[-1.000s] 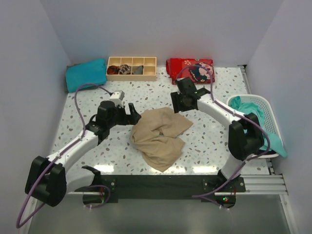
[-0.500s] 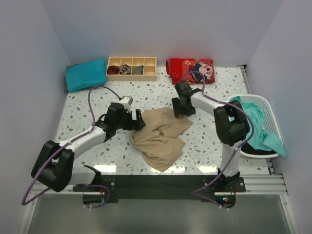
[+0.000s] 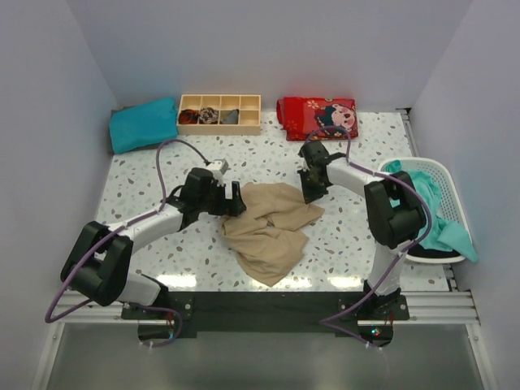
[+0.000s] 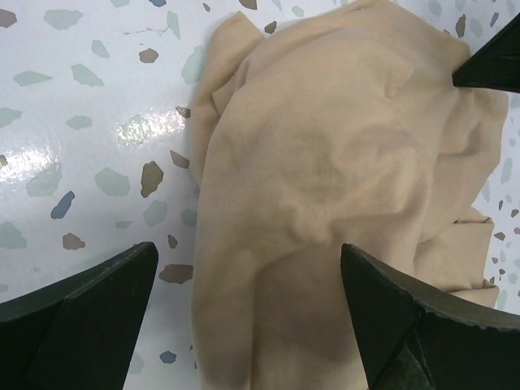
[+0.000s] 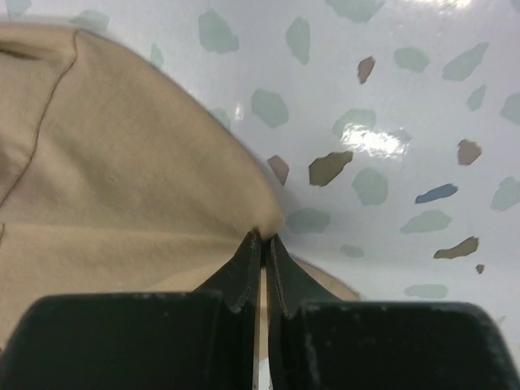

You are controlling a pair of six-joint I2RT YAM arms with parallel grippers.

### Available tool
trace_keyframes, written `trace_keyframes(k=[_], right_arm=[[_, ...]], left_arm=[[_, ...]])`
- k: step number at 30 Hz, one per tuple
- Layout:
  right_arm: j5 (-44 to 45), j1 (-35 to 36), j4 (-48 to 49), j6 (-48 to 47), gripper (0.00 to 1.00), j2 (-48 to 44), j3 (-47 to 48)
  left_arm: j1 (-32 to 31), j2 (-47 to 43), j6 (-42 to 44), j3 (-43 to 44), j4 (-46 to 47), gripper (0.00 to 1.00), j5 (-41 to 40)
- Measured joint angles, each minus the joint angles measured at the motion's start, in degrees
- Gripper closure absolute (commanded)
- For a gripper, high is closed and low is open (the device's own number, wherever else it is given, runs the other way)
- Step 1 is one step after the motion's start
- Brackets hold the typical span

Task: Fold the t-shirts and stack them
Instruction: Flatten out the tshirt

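Note:
A crumpled tan t-shirt (image 3: 268, 227) lies in the middle of the table. My right gripper (image 3: 307, 193) is down at its far right edge, shut on a pinch of the tan cloth (image 5: 122, 187); in the right wrist view the jaws (image 5: 264, 240) meet on the hem. My left gripper (image 3: 236, 201) stands open at the shirt's far left edge, with tan cloth (image 4: 341, 179) lying between its spread fingers (image 4: 81, 309). A folded teal t-shirt (image 3: 144, 123) rests at the back left. More teal cloth (image 3: 431, 207) hangs out of the basket on the right.
A wooden compartment box (image 3: 219, 113) and a red patterned cloth (image 3: 318, 116) sit along the back wall. A white basket (image 3: 443, 172) stands at the right edge. Walls close in the left, back and right sides.
My right gripper came down onto the shirt's far right edge and shut on it. My left gripper slid right to the shirt's left edge and stayed open.

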Motion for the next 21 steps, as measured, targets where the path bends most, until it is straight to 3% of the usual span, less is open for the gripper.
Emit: trace_keyframes(k=[6,11,16,21], right_arm=[[-5.75,0.37,-1.33,-0.61,1.00,-6.58,-4.79],[-6.93,0.63,-2.56,-0.24,1.00,-26.14,-5.44],[-4.66,0.63,-2.67,0.42,1.00,-44.33,1.49],[1.33,0.63,-2.21,-0.11,1.00,-45.53,9.62]], left_arm=[[0.00,0.00,1.55,1.55,-1.68,0.00,-0.68],[0.00,-1.70,2.43,5.33,-5.95,0.00,-3.52],[0.00,-7.30,3.26,8.24,-8.00,0.00,-5.40],[-0.07,-10.05,3.54,8.72,-7.15,0.00,-3.80]])
